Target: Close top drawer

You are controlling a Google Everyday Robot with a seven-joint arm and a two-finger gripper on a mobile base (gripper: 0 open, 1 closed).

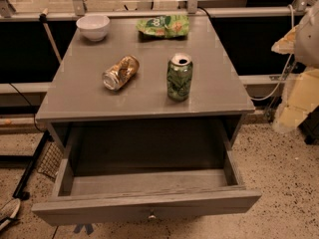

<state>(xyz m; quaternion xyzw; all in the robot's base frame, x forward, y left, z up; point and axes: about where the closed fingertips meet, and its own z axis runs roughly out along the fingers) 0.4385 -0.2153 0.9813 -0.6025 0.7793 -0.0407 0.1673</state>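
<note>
The top drawer (149, 203) of the grey cabinet is pulled far out toward me. Its flat grey front panel faces down and forward, with a small round metal knob (151, 215) at its centre near the bottom edge of the view. The inside of the drawer looks bare. My arm and gripper (300, 59) show as pale cream shapes at the right edge of the view. They sit to the right of the cabinet top, well above and apart from the drawer front.
On the cabinet top (75, 98) stand an upright green can (179, 77), a gold can on its side (120, 72), a white bowl (93, 26) and a green snack bag (164, 26). Speckled floor lies around; black cables and a rail (30, 168) are at left.
</note>
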